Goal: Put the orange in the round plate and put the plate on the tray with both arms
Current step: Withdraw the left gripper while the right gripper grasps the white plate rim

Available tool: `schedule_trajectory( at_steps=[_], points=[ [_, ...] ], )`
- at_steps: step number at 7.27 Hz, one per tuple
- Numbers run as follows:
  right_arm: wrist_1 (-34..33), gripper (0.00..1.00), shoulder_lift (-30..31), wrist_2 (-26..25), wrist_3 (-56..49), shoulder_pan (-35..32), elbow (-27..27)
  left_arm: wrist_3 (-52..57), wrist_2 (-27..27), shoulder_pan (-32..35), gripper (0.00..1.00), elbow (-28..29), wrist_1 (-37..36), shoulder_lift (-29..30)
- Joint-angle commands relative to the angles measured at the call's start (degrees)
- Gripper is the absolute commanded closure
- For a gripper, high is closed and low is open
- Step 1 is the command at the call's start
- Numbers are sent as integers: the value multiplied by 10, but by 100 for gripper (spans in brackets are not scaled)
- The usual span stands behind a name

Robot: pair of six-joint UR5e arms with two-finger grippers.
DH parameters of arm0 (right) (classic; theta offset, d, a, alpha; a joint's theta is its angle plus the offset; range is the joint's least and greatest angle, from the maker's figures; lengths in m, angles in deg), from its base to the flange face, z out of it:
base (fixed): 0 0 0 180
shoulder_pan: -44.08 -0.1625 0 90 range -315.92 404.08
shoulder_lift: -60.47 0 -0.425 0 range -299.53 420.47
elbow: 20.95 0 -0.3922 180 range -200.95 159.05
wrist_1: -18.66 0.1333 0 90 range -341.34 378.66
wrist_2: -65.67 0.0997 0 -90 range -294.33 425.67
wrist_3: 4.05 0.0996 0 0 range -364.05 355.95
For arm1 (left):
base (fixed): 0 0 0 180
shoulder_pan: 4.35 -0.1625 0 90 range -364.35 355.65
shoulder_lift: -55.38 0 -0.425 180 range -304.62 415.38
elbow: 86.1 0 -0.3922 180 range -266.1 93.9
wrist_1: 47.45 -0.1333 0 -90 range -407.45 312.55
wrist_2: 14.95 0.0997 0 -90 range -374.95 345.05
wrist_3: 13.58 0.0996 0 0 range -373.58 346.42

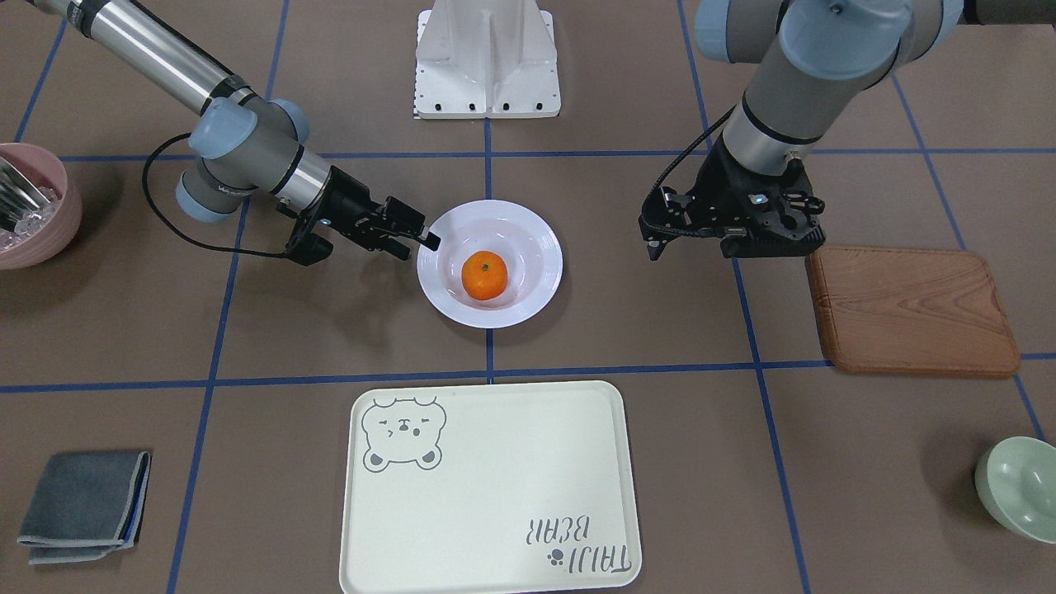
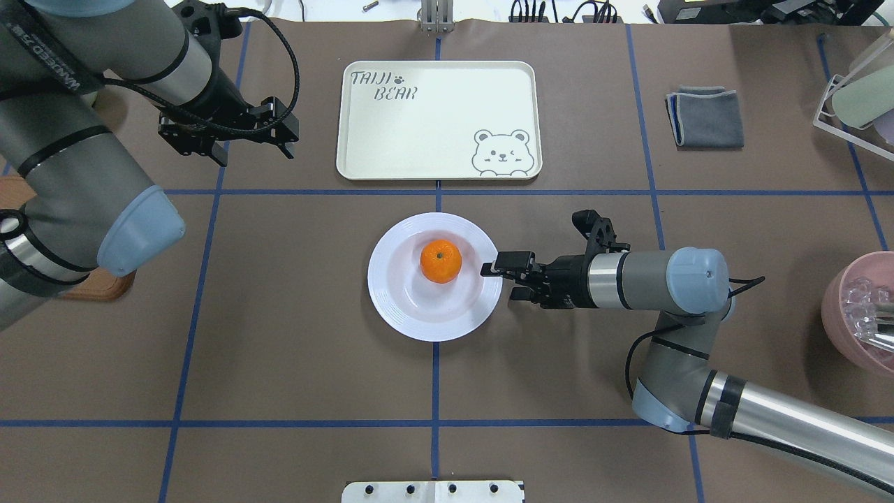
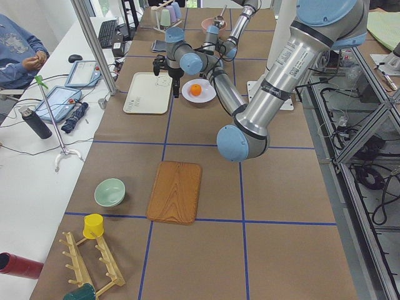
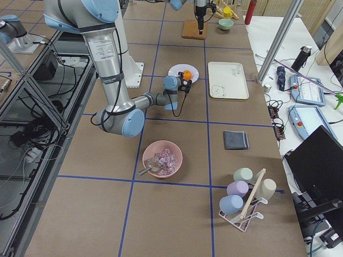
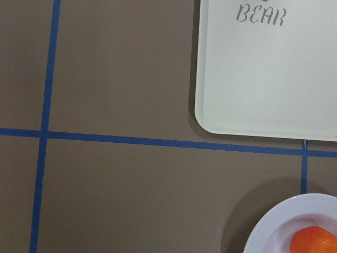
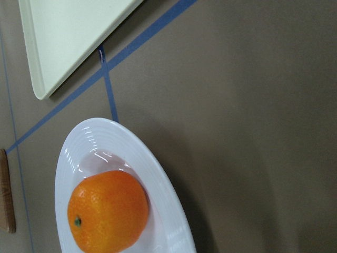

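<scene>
The orange (image 2: 441, 260) lies in the middle of the white round plate (image 2: 401, 307), which stands on the table just in front of the cream tray (image 2: 438, 120). My right gripper (image 2: 499, 281) lies low and sideways at the plate's right rim. It is open, with one fingertip (image 1: 429, 241) over the rim edge. My left gripper (image 2: 255, 155) hovers open and holds nothing, above the table to the left of the tray. The right wrist view shows the orange (image 6: 107, 210) and the plate (image 6: 163, 200) close up, and the left wrist view shows a tray corner (image 5: 210, 118).
A wooden board (image 1: 912, 309) lies under the left arm's side. A pale green bowl (image 1: 1019, 487) sits beyond it. A pink bowl (image 1: 33, 206) with cutlery stands on the right arm's side, a folded grey cloth (image 1: 82, 503) near the tray. A person (image 3: 19, 50) sits at a side desk.
</scene>
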Motion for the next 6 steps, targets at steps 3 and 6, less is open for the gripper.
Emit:
schedule_trajectory(
  at_steps=[3, 6],
  points=[
    [25, 45, -12, -43, 4, 18, 12, 98, -2, 38, 2, -16, -5, -61],
    [24, 54, -13, -56, 4, 31, 13, 103, -2, 47, 2, -23, -5, -70]
  ],
)
